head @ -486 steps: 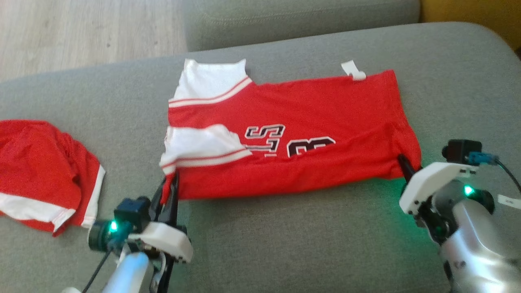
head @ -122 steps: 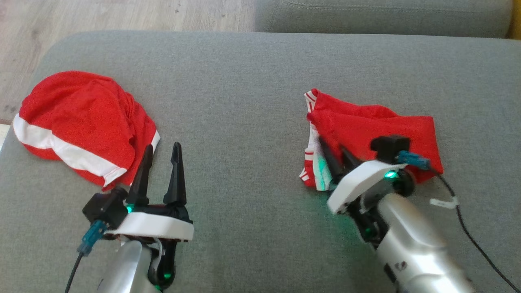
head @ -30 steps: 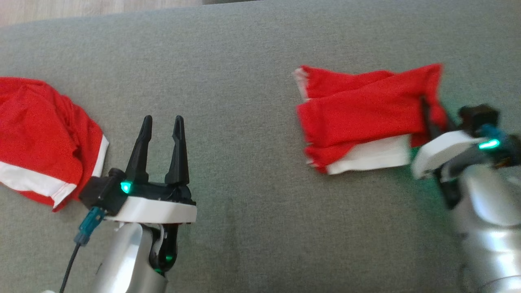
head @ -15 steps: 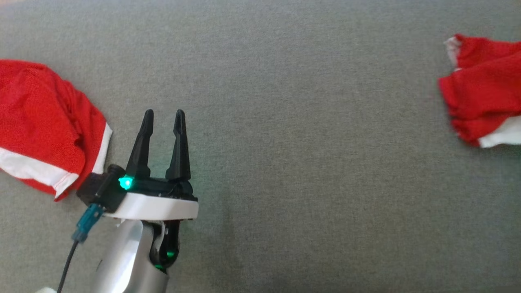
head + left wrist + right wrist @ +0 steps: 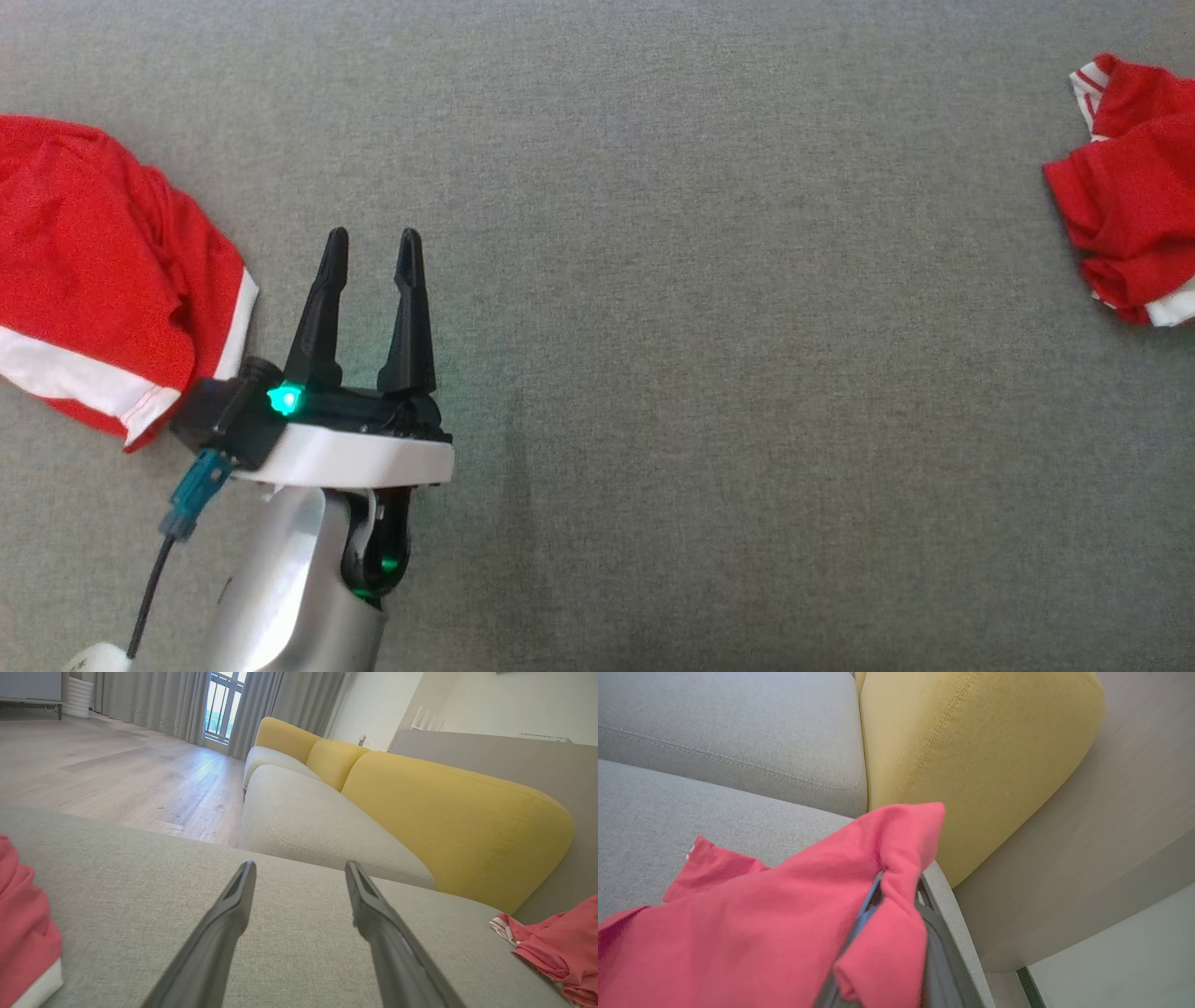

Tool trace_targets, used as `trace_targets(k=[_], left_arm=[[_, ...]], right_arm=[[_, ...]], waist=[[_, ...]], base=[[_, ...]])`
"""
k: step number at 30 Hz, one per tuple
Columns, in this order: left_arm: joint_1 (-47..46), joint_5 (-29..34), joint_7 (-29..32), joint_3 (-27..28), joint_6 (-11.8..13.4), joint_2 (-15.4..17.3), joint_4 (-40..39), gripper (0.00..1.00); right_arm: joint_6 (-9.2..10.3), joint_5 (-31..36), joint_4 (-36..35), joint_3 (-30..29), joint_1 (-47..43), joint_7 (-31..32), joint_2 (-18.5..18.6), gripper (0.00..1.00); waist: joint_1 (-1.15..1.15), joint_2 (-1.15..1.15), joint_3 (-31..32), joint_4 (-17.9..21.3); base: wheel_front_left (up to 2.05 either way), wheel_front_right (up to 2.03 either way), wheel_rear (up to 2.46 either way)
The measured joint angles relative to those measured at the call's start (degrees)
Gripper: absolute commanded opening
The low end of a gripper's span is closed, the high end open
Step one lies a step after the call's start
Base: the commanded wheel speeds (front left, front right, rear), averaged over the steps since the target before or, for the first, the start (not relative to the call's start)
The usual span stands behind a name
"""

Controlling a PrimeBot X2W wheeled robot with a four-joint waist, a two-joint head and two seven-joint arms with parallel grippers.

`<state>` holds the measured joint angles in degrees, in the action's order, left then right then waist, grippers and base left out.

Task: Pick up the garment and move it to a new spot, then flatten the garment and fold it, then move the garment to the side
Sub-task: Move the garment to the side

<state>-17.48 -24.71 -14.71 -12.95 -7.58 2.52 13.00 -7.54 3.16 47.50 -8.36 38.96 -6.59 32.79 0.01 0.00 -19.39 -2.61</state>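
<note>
Where the garment [image 5: 1134,196] lies: at 3 o'clock in the head view, against the frame edge and partly resting on the grey seat cushion [image 5: 700,327]. This looks like the side spot the task's last step asks for.
Garment make: red knit, soft and limp, with white striped trim at its 11 o'clock corner. It is bundled in loose folds, not a crisp flat stack.
Right gripper [image 5: 896,893]: fingers drawn close, pinching a puckered fold. Cloth drapes over them and one flap stands raised. Probably gripped this way for carrying; release just beginning.
Left gripper [image 5: 372,238]: at 7 o'clock, fingers spread wide and pointing to 12, nothing between them. Seemingly parked clear of the work.
Second red piece [image 5: 93,271]: at 9 o'clock, crumpled, with a white band, well apart from the garment.
Surroundings: woven grey upholstery with stitched seams. A rounded yellow back cushion [image 5: 971,756] sits just beyond the garment, and there is pale wood floor [image 5: 117,774].
</note>
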Motion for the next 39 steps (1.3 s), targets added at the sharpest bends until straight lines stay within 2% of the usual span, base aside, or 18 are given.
trace_targets(k=[1, 7, 12, 13, 21, 27, 32, 36, 39], left_arm=[[0.0, 0.0, 0.0, 0.0, 0.0, 0.0, 0.1, 1.00], [0.0, 0.0, 0.0, 0.1, 0.0, 0.0, 0.7, 1.00], [0.4, 0.0, 0.0, 1.4, 0.0, 0.0, 0.7, 1.00], [0.4, 0.0, 0.0, 1.4, 0.0, 0.0, 0.7, 1.00], [4.1, -0.3, 0.0, 3.7, 0.0, 0.0, -0.1, 1.00], [7.2, -0.7, 0.0, 4.1, 0.0, 0.0, -0.9, 1.00], [10.3, -0.7, 0.0, 3.9, 0.0, 0.0, -1.2, 1.00], [12.3, -0.5, 0.0, 3.8, 0.0, 0.0, -1.2, 1.00], [13.2, -0.3, 0.0, 3.7, 0.0, 0.0, -1.2, 1.00]], right_arm=[[0.00, 0.2, -0.1, -0.1, 0.3, 0.0, -0.2, 1.00], [0.00, 0.4, -1.4, -1.6, 0.5, -1.7, -2.6, 1.00], [0.00, -1.8, -6.4, -0.8, -0.1, -4.4, -7.7, 1.00], [0.00, -1.8, -6.4, -0.8, -0.1, -4.4, -7.7, 1.00], [0.00, -9.2, -20.0, 3.5, -9.7, -4.7, -19.6, 1.00], [0.00, -11.7, -27.7, 4.5, -18.7, -3.0, -27.7, 1.00], [0.00, -13.3, -30.2, 4.1, -25.8, -3.6, -29.6, 1.00], [0.00, -18.0, -29.4, 4.7, -30.6, -5.6, -29.7, 1.00], [0.00, -18.4, -28.2, 5.9, -32.4, -6.6, -29.8, 1.00]], waist=[[0.00, 0.00, 0.1, 0.0], [0.00, 0.00, 1.5, 0.3], [-0.01, 0.00, 3.9, 0.8], [-0.01, 0.00, 3.9, 0.8], [-0.02, 0.00, 9.1, 1.7], [-0.02, 0.00, 12.7, 2.3], [-0.02, 0.00, 14.7, 2.7], [-0.02, 0.00, 15.9, 2.8], [-0.01, 0.00, 16.3, 2.8]], base=[[0.00, 0.00, 0.00], [0.00, 0.00, 0.00], [0.00, 0.00, 0.00], [0.00, 0.00, 0.00], [0.00, 0.00, 0.00], [0.00, 0.00, 0.00], [0.00, 0.00, 0.00], [0.00, 0.00, 0.00], [0.00, 0.00, 0.00]])
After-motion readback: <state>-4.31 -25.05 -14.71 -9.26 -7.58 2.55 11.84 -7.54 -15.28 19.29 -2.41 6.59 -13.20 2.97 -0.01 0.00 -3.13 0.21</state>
